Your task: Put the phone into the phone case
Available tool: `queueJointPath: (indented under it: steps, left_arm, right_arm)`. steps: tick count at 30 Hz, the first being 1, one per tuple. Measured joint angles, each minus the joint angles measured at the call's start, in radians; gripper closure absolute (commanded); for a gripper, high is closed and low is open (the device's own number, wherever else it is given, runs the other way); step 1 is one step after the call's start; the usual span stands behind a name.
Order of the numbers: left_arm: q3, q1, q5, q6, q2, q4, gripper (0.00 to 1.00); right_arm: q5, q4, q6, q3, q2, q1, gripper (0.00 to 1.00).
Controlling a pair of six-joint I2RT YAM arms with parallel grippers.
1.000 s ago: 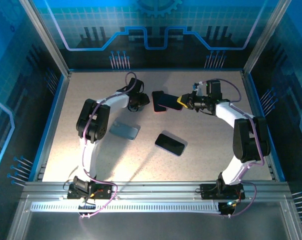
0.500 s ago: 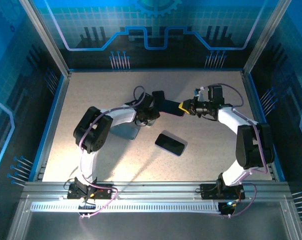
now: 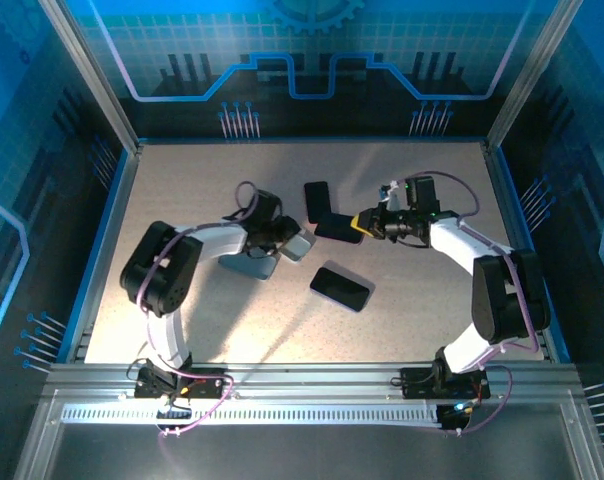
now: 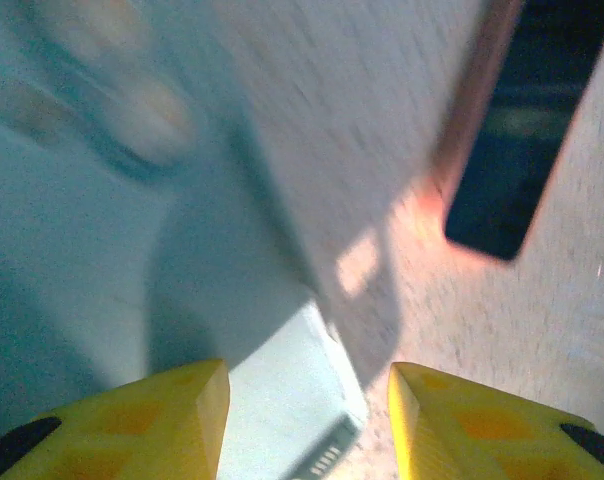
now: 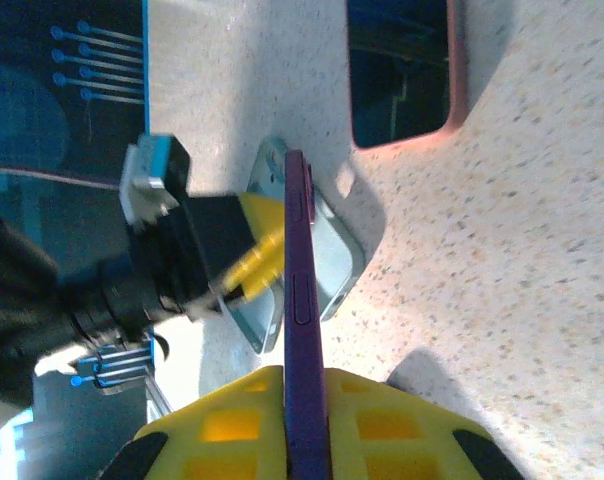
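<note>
Jaws on the right gripper (image 3: 367,221) clamp the purple phone (image 5: 300,280) edge-on just beside the pale case (image 5: 334,245), which the left gripper (image 4: 307,400) pinches; seating it is not yet done.

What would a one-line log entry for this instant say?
left fingers: clamped on case | right fingers: clamped on phone, near case | phone in case: not yet
</note>
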Motion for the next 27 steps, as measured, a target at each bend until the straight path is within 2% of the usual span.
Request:
queueJointPath:
  steps: [4, 7, 14, 20, 27]
  left_arm:
    - [-0.022, 0.127, 0.0, 0.037, -0.051, 0.002, 0.52]
    - [-0.011, 0.161, 0.0, 0.08, -0.066, -0.008, 0.51]
    - [0.09, 0.191, 0.019, 0.162, 0.01, -0.015, 0.51]
    - [0.135, 0.198, 0.027, 0.199, 0.117, -0.019, 0.52]
    - [0.12, 0.2, 0.042, 0.209, 0.121, 0.003, 0.52]
  right_arm:
    - [0.019, -0.001, 0.005, 0.005, 0.003, 0.07, 1.0]
    - [0.035, -0.005, 0.013, 0.035, 0.026, 0.117, 1.0]
    - [0.042, 0.033, 0.06, 0.098, 0.109, 0.188, 1.0]
    - [0.043, 0.042, 0.087, 0.1, 0.151, 0.195, 1.0]
    - [0.043, 0.037, 0.087, 0.117, 0.152, 0.195, 1.0]
